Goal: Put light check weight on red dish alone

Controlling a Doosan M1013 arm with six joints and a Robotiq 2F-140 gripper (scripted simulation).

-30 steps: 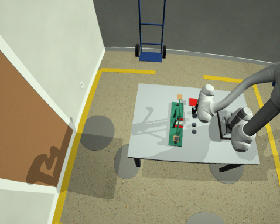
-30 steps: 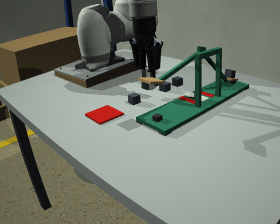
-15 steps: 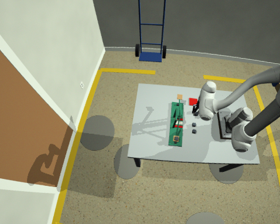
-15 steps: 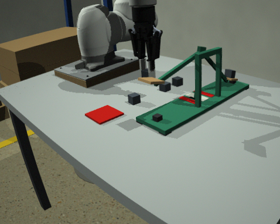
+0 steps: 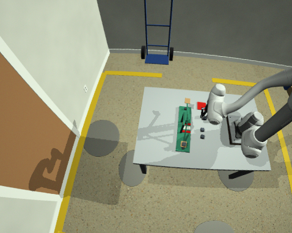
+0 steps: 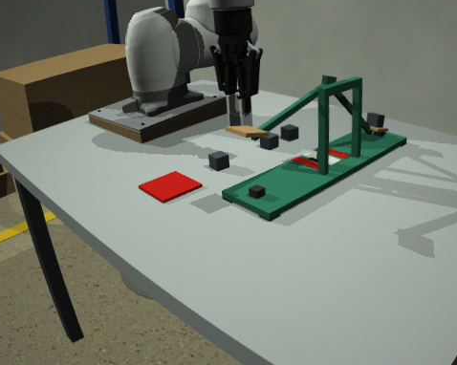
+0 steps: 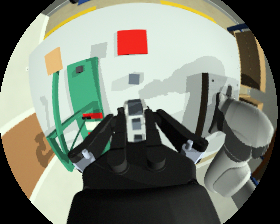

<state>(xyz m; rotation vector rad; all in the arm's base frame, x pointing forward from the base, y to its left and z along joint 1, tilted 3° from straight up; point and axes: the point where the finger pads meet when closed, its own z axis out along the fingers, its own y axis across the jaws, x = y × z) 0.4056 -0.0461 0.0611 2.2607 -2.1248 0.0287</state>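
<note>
As my gripper pinches narrow on a small dark cube weight, I should centre it over the raised tan wooden pan at my ten o'clock and release low and gently. The flat red square dish lies at twelve.

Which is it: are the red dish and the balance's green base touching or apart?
Apart. The exterior view shows grey table between the red dish and the green base.

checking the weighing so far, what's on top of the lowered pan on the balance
One dark check weight sits on the lowered pan, nothing else. The weight covers most of the pan, so the patch under it and the pan's underside are hidden.
</note>
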